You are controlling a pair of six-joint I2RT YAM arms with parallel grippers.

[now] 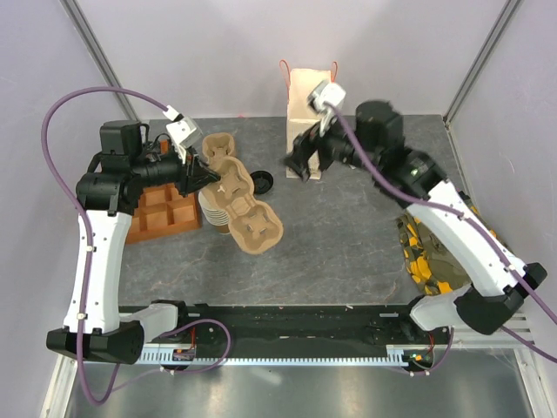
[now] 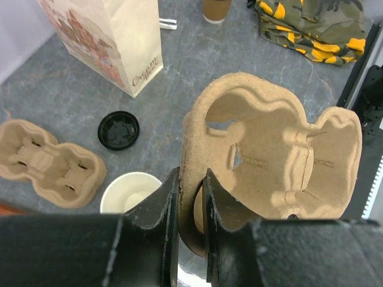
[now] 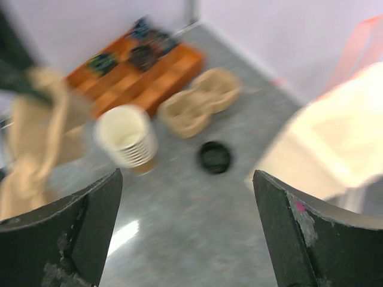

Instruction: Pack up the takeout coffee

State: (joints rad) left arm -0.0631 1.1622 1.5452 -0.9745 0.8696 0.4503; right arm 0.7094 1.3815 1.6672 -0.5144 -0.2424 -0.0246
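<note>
My left gripper (image 2: 191, 176) is shut on the rim of a tan pulp cup carrier (image 2: 269, 155), holding it tilted above the table (image 1: 348, 235). In the top view that carrier (image 1: 252, 222) hangs over a stack of cream-rimmed cups (image 1: 213, 213). A tan-brown cup, the takeout coffee (image 2: 216, 9), stands beside the paper bag (image 2: 119, 42); its top is cut off by the frame edge. My right gripper (image 3: 187, 173) is wide open with nothing between its fingers, hovering in front of the bag (image 1: 305, 104).
A loose black lid (image 2: 118, 130) lies on the grey table. A second carrier (image 2: 51, 162) rests near the orange compartment tray (image 1: 165, 213). Camouflage cloth (image 1: 426, 252) lies at the right edge. The stack of cups (image 2: 131, 191) stands under the held carrier.
</note>
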